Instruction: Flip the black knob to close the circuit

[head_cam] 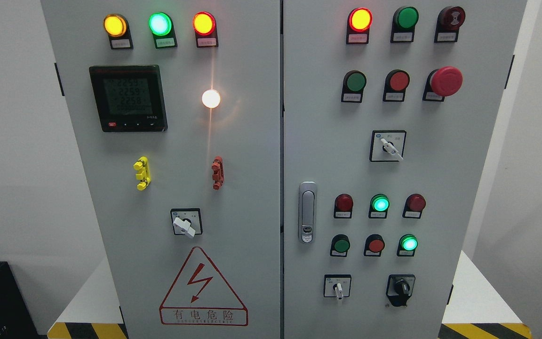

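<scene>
Neither of my hands shows in the head view, so I cannot tell how their fingers stand. The round black rotary knob (401, 286) sits at the lower right of the grey metal cabinet's right door (468, 188), just right of a small white-handled selector switch (338, 288). Its raised grip bar stands roughly upright on a black base plate.

Open panel face around the black knob (401, 286), nearest neighbours the white switch (338, 287) and green lamp (408, 243).
</scene>
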You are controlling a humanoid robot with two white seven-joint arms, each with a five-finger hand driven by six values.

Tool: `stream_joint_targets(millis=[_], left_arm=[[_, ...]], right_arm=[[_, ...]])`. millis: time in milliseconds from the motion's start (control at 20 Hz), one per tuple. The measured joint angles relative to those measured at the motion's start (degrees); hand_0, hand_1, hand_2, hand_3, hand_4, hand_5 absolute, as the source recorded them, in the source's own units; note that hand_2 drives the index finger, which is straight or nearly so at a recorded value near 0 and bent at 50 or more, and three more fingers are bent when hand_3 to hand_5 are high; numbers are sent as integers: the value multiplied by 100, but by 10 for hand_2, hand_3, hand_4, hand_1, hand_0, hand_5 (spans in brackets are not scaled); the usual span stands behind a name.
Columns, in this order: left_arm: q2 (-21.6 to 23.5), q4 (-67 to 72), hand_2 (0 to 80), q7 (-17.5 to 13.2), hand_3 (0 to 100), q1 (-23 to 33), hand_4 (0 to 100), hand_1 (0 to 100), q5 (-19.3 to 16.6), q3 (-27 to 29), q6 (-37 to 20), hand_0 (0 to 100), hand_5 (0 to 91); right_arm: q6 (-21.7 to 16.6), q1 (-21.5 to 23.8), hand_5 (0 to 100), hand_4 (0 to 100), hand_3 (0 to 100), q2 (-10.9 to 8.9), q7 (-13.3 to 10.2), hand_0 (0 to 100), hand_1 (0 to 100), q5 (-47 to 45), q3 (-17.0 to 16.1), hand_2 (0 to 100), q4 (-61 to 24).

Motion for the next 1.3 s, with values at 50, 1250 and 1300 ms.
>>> stream_joint_targets(millis=[50, 1250, 1300], left_arm=[[0, 0, 0, 0, 0, 0, 0, 556, 0, 0, 0, 120, 0], [0, 0, 0, 0, 0, 0, 0, 556, 0, 0, 0, 120, 0], [0, 0, 0, 0, 0, 0, 0, 556, 0, 0, 0, 120, 0]], right_arm=[[93, -53, 950, 908, 1000, 2, 59, 0, 0, 24, 3, 899, -113], [1585, -1425, 962, 917, 1000, 48, 1088, 0, 0, 609, 528, 900, -1395], [1608, -1489, 962, 917, 1000, 47, 1139, 0, 0, 625, 548, 901, -1404]])
